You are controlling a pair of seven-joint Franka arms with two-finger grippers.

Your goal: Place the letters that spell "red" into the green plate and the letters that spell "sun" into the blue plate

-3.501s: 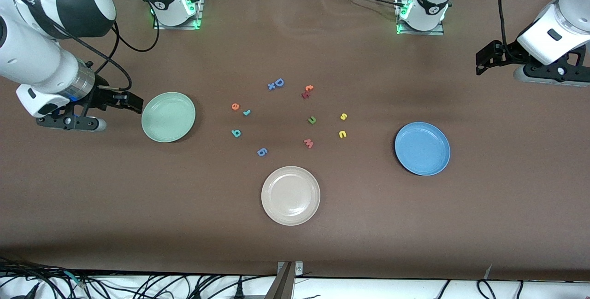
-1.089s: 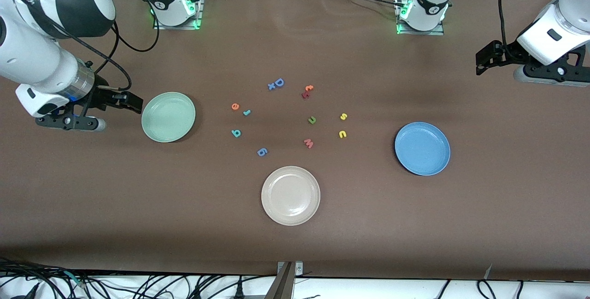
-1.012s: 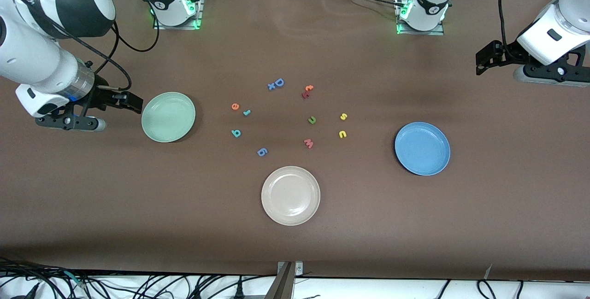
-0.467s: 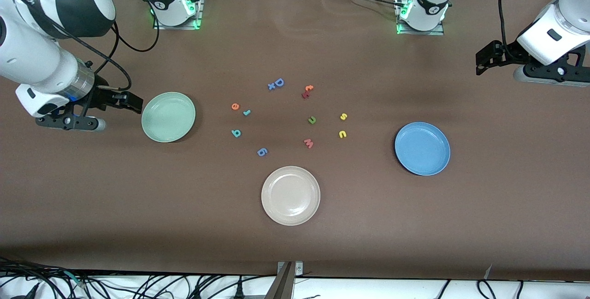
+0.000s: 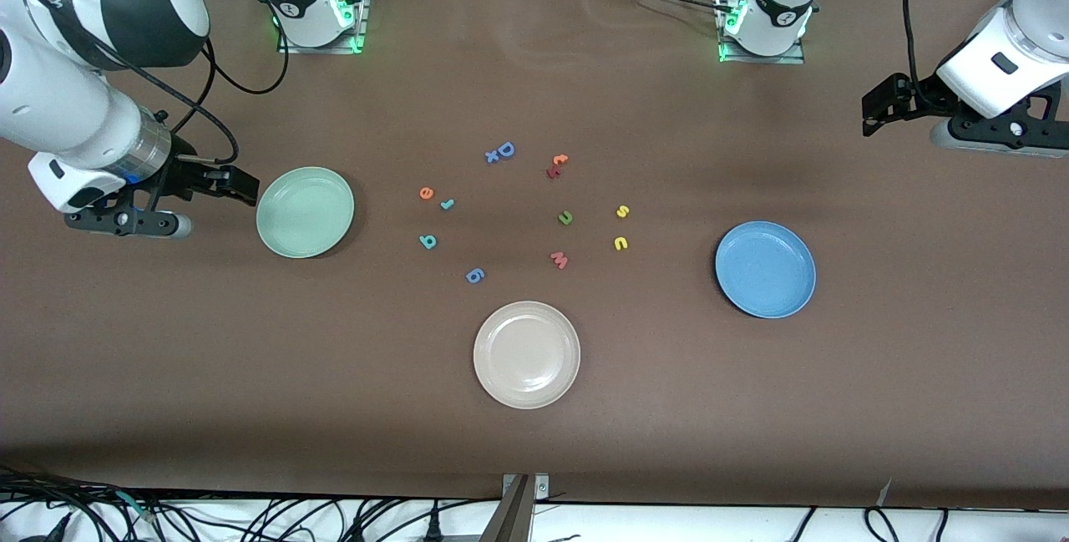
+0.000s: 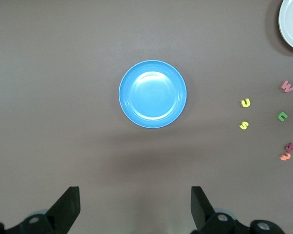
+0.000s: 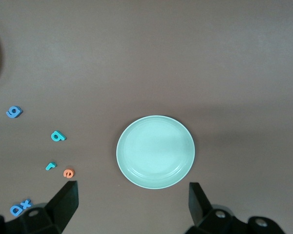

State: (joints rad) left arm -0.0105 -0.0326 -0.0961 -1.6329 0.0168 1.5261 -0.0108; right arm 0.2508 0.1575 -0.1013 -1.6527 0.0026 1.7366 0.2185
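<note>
The letters that spell "red", three tiny foam pieces, lie loose on the brown counter near its middle, toward the right arm's end: an orange "e", a thin teal "r" just beside it, and a teal "d" a little nearer the front camera. The round pale mint-green plate sits farther toward the right arm's end, with nothing in it. The letters that spell "sun" lie toward the left arm's end of the cluster: a dark green "n", a yellow "s" and a yellow "u". The round medium-blue plate sits well apart from them, also holding nothing.

Among the letters I also see a blue capital "D", a red and orange pair, a pink "w" and a blue "6"-like piece. A round beige plate lies nearest the front camera.

The right gripper hangs beside the green plate, its fingers spread apart with nothing between them. The left gripper waits over bare counter, past the blue plate, its fingers likewise apart.
</note>
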